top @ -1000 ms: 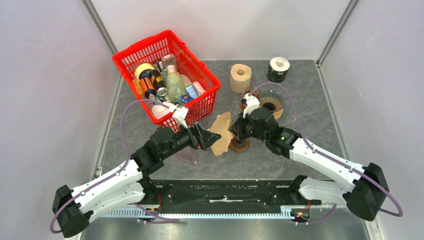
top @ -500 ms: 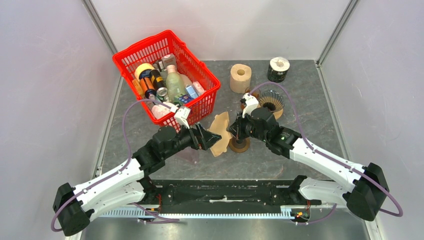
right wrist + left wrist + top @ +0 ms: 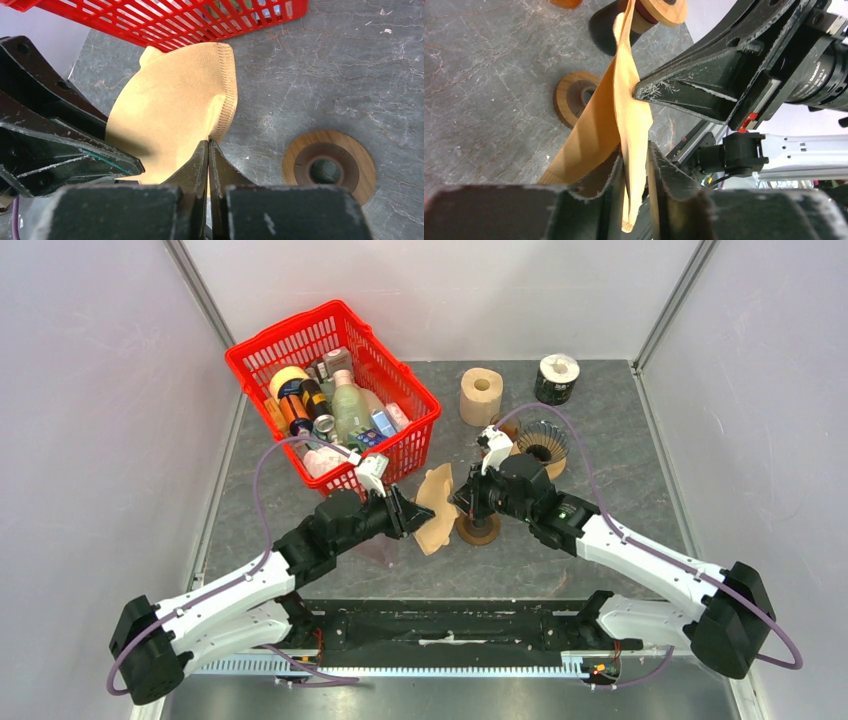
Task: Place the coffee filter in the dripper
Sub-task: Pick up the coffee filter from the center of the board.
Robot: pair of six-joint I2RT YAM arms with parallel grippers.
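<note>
The tan paper coffee filter point(image 3: 437, 508) hangs in the air between my two grippers, above the table. My right gripper point(image 3: 462, 502) is shut on its ribbed seam edge point(image 3: 222, 120), fingers pressed flat together point(image 3: 208, 142). My left gripper point(image 3: 415, 515) has its jaws narrowly apart around one layer of the filter point(image 3: 624, 100), with a small gap still showing beside the paper point(image 3: 635, 150). The filter's two layers spread apart there. The dark fluted dripper point(image 3: 543, 443) stands behind my right arm, apart from the filter.
A wooden ring point(image 3: 480, 531) lies on the table under the filter. The red basket point(image 3: 300, 325) full of bottles stands at the back left, close to the filter. A paper roll point(image 3: 481, 395) and a dark can point(image 3: 556, 378) stand at the back.
My left gripper has moved forward onto the filter and its jaws have narrowed from wide open to a small gap round one layer. The right gripper shifted slightly left, still holding the filter.
</note>
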